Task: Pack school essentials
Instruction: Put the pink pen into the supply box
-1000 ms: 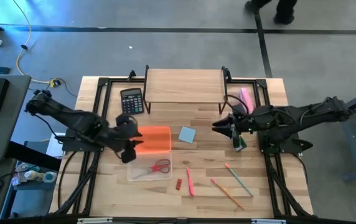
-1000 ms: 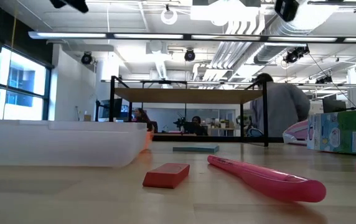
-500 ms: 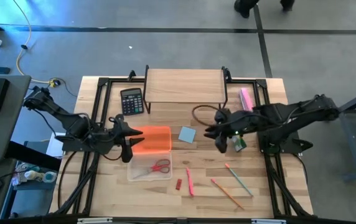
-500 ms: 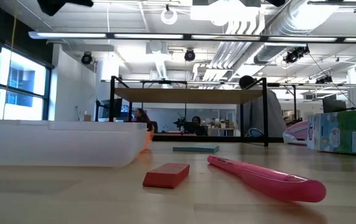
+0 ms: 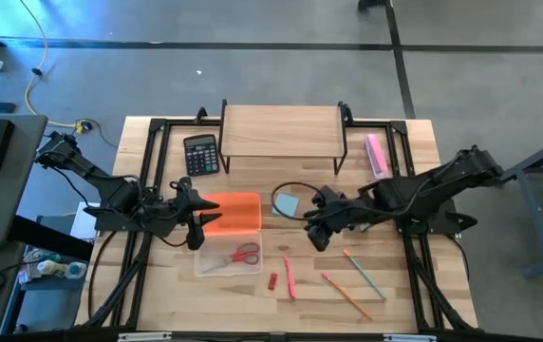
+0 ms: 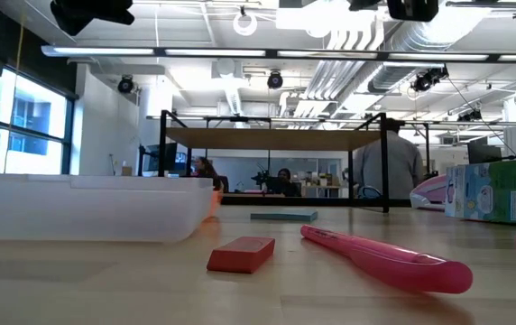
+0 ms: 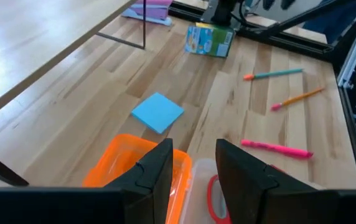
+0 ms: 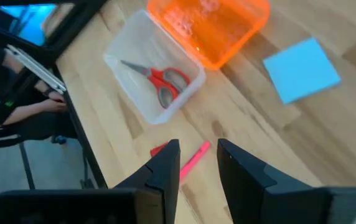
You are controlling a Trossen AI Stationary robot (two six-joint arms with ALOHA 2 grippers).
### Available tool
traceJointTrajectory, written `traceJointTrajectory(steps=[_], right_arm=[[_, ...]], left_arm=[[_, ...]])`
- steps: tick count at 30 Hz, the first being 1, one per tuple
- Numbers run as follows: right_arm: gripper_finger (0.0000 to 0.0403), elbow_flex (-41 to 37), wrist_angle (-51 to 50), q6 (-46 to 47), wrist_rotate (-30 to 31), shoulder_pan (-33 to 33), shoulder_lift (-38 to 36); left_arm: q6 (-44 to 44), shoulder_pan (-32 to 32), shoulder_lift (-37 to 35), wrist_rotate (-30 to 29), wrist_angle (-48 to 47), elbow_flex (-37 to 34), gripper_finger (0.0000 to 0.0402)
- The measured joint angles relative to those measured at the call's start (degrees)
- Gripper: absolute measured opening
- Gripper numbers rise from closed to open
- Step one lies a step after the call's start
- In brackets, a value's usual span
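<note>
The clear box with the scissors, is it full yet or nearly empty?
Nearly empty. The clear box holds only the red-handled scissors; the pink pen and red eraser lie outside on the table.

My left gripper [image 7: 193, 171]: I am holding my fingers slightly parted over the orange container [image 7: 125, 163].
Notepad [image 7: 158, 112]: light-blue, lying flat just past the orange container.
Pink pen [image 7: 276, 148]: lying near the scissors' red handle [image 7: 213, 193].
Crayon box [image 7: 209, 40]: standing beyond the shelf leg.
</note>
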Motion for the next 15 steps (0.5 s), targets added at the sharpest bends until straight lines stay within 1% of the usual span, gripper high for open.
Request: traceJointTrajectory(steps=[6, 15], right_arm=[[0.0099, 0.0, 0.0, 6.8, -0.1, 2.1, 4.0], [0.0099, 0.0, 0.7, 18.9, -0.3, 5.2, 9.9]], left_arm=[[0.0, 0.0, 0.0, 0.9, -0.1, 0.0, 0.0110], [0.6, 0.0, 0.0, 5.8, -1.0, 0.0, 0.0110]])
